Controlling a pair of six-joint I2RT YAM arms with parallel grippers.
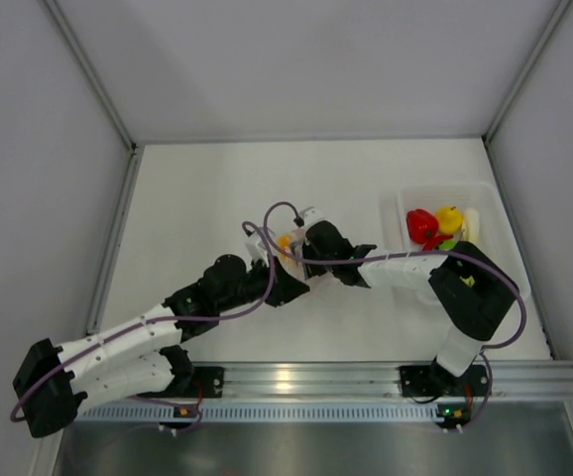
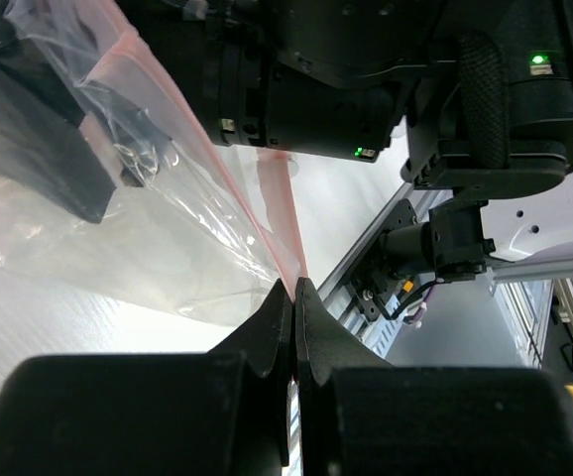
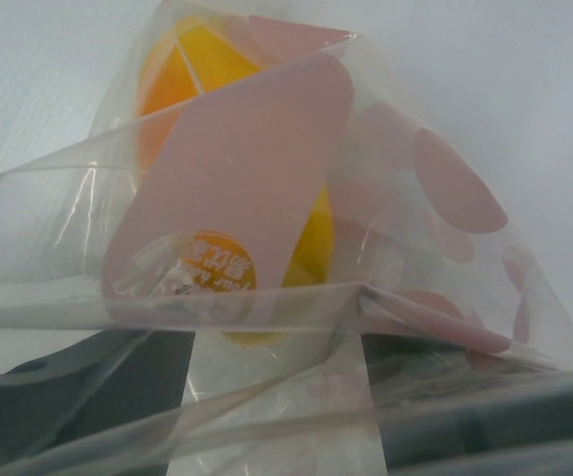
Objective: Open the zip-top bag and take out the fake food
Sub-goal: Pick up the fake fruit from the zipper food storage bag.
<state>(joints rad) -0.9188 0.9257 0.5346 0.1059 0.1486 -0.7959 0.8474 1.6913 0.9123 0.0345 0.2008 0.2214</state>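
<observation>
1. Partly done: several fake food (image 1: pixel 433 228) pieces are seen in the tray (image 1: pixel 490 198) at far right. An orange-yellow piece (image 3: pixel 182 74) is left inside the zip-top bag (image 2: pixel 138 218) at table centre.
2. The bag's pink zip strip (image 2: pixel 282 228) is pinched by the fully closed left gripper (image 2: pixel 293 297). The right gripper (image 3: pixel 277 426) is parted, with film lying between its jaws and no grip evident.
3. The pinch is shown only by the left wrist view, and the remaining piece most clearly by the right wrist view.

The zip-top bag (image 3: pixel 237 169) is clear, crinkly, glossy plastic; the fake food (image 3: pixel 207 59) looks smooth and shiny.
</observation>
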